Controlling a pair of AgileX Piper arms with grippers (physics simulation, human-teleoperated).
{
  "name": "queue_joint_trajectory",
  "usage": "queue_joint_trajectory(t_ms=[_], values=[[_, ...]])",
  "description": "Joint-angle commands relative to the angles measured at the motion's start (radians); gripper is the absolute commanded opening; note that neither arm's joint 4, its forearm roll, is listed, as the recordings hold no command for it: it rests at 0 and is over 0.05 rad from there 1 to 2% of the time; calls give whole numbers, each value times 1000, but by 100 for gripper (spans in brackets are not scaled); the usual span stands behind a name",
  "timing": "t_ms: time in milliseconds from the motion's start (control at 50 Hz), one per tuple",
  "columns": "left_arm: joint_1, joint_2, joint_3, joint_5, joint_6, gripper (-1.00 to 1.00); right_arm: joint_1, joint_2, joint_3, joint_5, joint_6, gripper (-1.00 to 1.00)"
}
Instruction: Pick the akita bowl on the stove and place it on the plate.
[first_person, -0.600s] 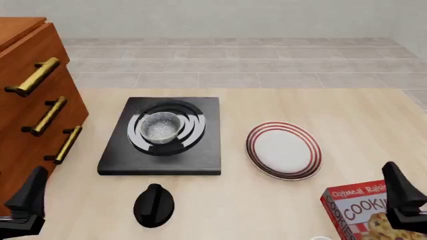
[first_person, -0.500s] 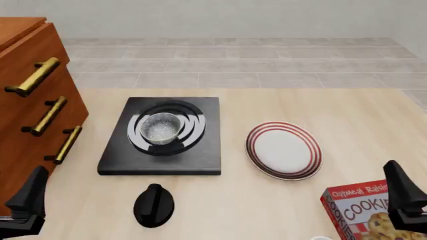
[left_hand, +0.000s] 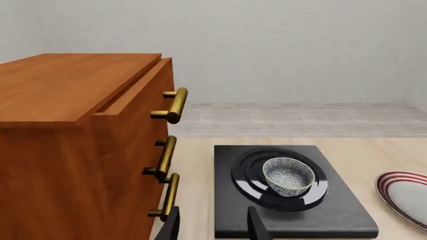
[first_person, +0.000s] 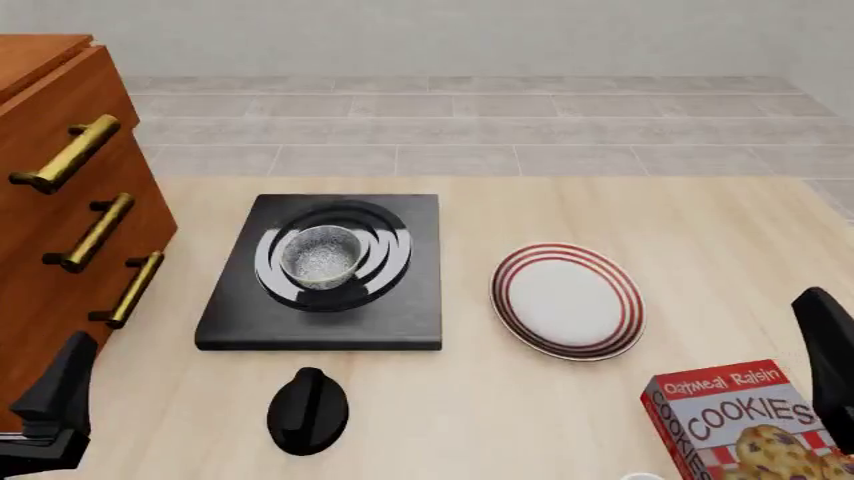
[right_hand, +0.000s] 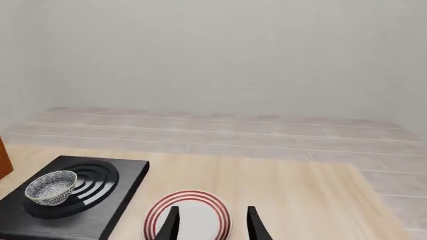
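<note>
- Akita bowl (first_person: 322, 256) sits upright on the burner rings of the stove (first_person: 324, 315), untouched.
- Plate (first_person: 569, 300) lies just beside the stove on the table (first_person: 534, 410), bare.
- Left gripper (left_hand: 213, 224): fingers spread, holding nothing (near the drawer cabinet (first_person: 54, 200)).
- Right gripper (right_hand: 211, 223): fingers spread, empty, by the cookie box (first_person: 741, 420).

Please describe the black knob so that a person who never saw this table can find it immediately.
Find the square black stove on the wooden table. On the table just in front of it lies the black knob. It is a small oval with a raised ridge, without the stove's silver rings.
</note>
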Motion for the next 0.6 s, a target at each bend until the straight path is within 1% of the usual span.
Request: queue_joint_trajectory(t_ms=[20, 40, 60, 80, 100, 160, 240, 260, 300, 360, 440, 500, 600], values=[[0, 0, 0, 0, 0, 100, 66, 117, -110, 2, 9, 100], [0, 0, 0, 0, 0, 100, 66, 117, -110, 2, 9, 100], [0, 0, 0, 0, 0, 100, 87, 170, -125, -7, 30, 100], [0, 0, 0, 0, 0, 100, 87, 171, -125, -8, 30, 100], [0, 0, 0, 0, 0, 100, 94, 209, -131, -20, 39, 100], [0, 0, 0, 0, 0, 100, 121, 261, -153, -36, 29, 100], [0, 0, 0, 0, 0, 100, 171, 353, -180, -66, 73, 100], [0, 0, 0, 0, 0, 100, 186, 373, -189, -72, 76, 100], [0, 0, 0, 0, 0, 100, 188, 384, -199, -74, 76, 100], [0, 0, 0, 0, 0, 100, 225, 437, -232, -75, 91, 100], [0, 0, 0, 0, 0, 100, 251, 499, -275, -76, 87, 100], [0, 0, 0, 0, 0, 100, 274, 535, -300, -86, 102, 100], [0, 0, 0, 0, 0, 100, 287, 587, -316, -111, 101, 100]])
